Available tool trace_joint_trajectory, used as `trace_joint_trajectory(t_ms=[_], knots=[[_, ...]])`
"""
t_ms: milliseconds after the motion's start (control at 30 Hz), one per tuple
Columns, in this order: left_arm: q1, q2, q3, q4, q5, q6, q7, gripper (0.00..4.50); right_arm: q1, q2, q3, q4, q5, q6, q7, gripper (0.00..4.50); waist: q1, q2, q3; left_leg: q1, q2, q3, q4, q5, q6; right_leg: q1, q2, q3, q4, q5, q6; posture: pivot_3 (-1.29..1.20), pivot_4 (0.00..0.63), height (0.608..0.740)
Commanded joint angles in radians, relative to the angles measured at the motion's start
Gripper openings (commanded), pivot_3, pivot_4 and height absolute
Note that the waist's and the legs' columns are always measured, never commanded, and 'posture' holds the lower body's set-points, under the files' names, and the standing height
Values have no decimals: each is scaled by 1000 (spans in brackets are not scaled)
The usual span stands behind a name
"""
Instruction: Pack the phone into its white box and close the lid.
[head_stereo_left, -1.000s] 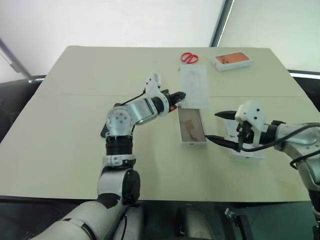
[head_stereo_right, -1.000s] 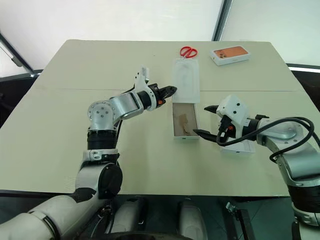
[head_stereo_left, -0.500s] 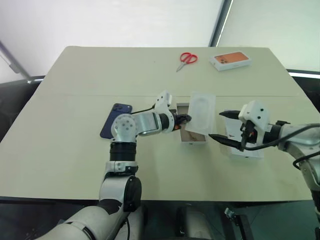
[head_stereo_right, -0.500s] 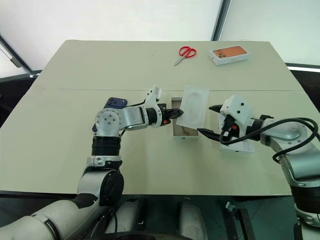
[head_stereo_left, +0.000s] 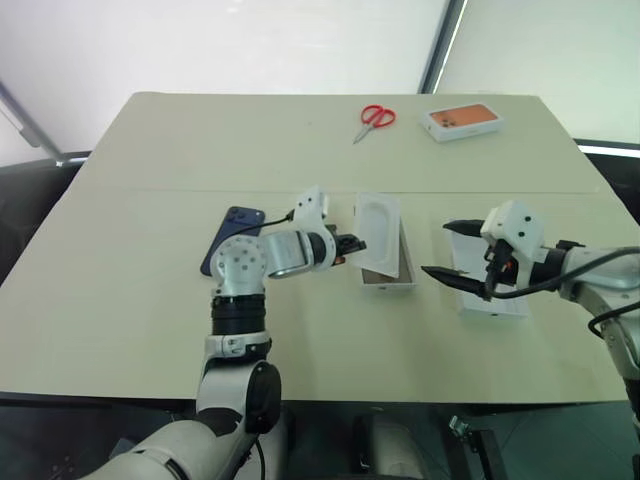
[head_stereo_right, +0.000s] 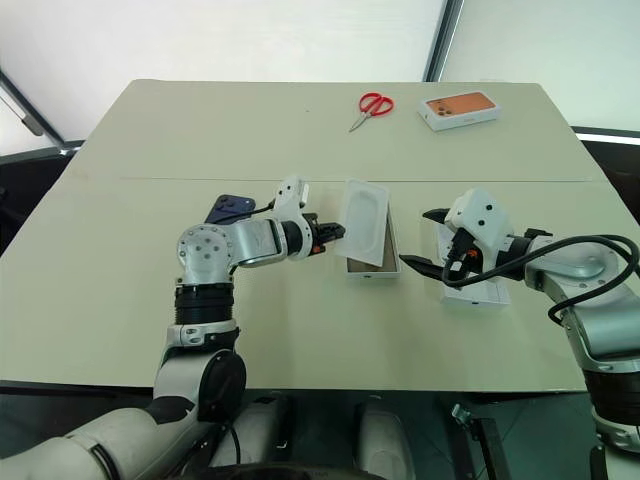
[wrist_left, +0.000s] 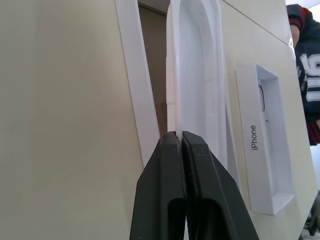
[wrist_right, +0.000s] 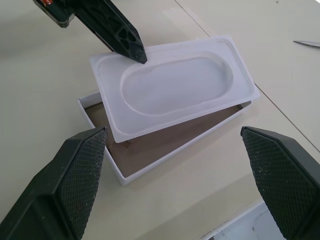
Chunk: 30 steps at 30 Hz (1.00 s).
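Observation:
My left gripper (head_stereo_left: 352, 243) is shut on the edge of a thin white insert with an oval recess (head_stereo_left: 378, 232). The insert hangs tilted over the white box (head_stereo_left: 408, 264), covering most of it. The box's brownish floor (wrist_right: 165, 142) shows under the insert in the right wrist view. The dark navy phone (head_stereo_left: 232, 238) lies flat on the table behind my left arm. My right gripper (head_stereo_left: 437, 250) stands open, right of the box and just above the lid (head_stereo_left: 500, 305). The lid lies open side up, and its side reads "iPhone" (wrist_left: 254, 140).
Red scissors (head_stereo_left: 377, 117) and a white box with an orange phone picture on top (head_stereo_left: 463, 121) lie near the table's far edge. A person in dark clothing (wrist_left: 306, 60) stands beyond the table's right side. The cream table (head_stereo_left: 140, 300) has bare room at left and front.
The insert hung in the air from my left gripper beyond the box a second ago. My left gripper has drawn it back and down over the box. The right gripper has stayed put.

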Motion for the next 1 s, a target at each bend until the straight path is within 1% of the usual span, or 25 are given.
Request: trace_joint_trajectory(t_ms=[33, 233, 267, 300, 333, 533, 667, 800, 833, 867, 900, 933, 1000], knots=[[-7, -124, 23, -2, -49, 10, 12, 24, 0, -9, -21, -12, 0, -22, 5, 4500, 1, 0, 0, 0, 0, 0, 0, 0, 0, 0, 0, 0, 0, 0, 0, 0, 150, 697], [-12, -114, 29, 13, -77, 38, 19, 24, 1, -5, -17, -15, -4, -21, 6, 4500, 0, 0, 0, 0, 0, 0, 0, 0, 0, 0, 0, 0, 0, 0, 0, 0, 150, 697], [-11, -112, 29, 14, -81, 42, 19, 622, 1, -4, -16, -17, -4, -20, 5, 4500, 0, 0, 0, 0, 0, 0, 0, 0, 0, 0, 0, 0, 0, 0, 0, 0, 150, 697], [-10, -109, 29, 14, -86, 44, 18, 892, 0, -3, -14, -18, -4, -20, 5, 4500, 0, 0, 0, 0, 0, 0, 0, 0, 0, 0, 0, 0, 0, 0, 0, 0, 150, 697], [-10, -106, 29, 14, -91, 45, 16, 1310, -2, -2, -11, -19, -5, -19, 4, 4500, 0, 0, 0, 0, 0, 0, 0, 0, 0, 0, 0, 0, 0, 0, 0, 0, 150, 697], [-8, -83, 31, -4, -119, 59, 0, 4465, -18, 4, 5, -22, -5, -15, -2, 4500, 0, 0, 0, 0, 0, 0, 0, 0, 0, 0, 0, 0, 0, 0, 0, 0, 150, 697], [1, -50, 55, -46, -169, 89, -9, 4465, -27, 6, 13, -25, -5, -13, -9, 4500, 0, 0, 0, 0, 0, 0, 0, 0, 0, 0, 0, 0, 0, 0, 0, 0, 150, 697], [30, 44, 108, -148, -257, 142, -48, 4465, -66, 34, 51, -21, -23, 6, -45, 4500, -6, 0, 0, 0, 0, 0, 0, 0, 0, 0, 0, 0, 0, 0, 0, 0, 150, 697], [39, 83, 114, -181, -271, 154, -70, 4489, -82, 45, 71, -8, -41, -1, -55, 4241, -7, 0, 0, 1, 1, 0, 0, 0, 0, 0, 0, 0, 0, 0, 0, 0, 150, 697], [58, 151, 88, -235, -264, 158, -122, 4500, -110, 63, 94, 18, -63, 3, -80, 3975, -14, 0, 0, 1, 1, 0, 0, 0, -1, 0, 0, 0, 0, 0, 0, 0, 150, 697], [72, 200, 65, -272, -256, 158, -160, 4500, -129, 75, 109, 35, -80, 6, -97, 3700, -20, 0, 0, 1, 1, 0, -1, 1, -1, -1, 1, 1, 1, 0, 0, 0, 150, 697], [97, 264, 27, -306, -223, 150, -196, 4500, -156, 89, 132, 58, -102, 15, -115, 3266, -24, 1, 0, 1, 1, 0, -1, 1, -2, -1, 1, 0, 1, 0, 0, 0, 150, 697], [138, 344, -5, -340, -179, 98, -259, 4500, -196, 114, 168, 89, -128, 35, -138, 2144, -25, 2, -1, 2, 1, 0, -2, 1, -2, -1, 1, 1, 2, 0, 0, 0, 150, 697]])
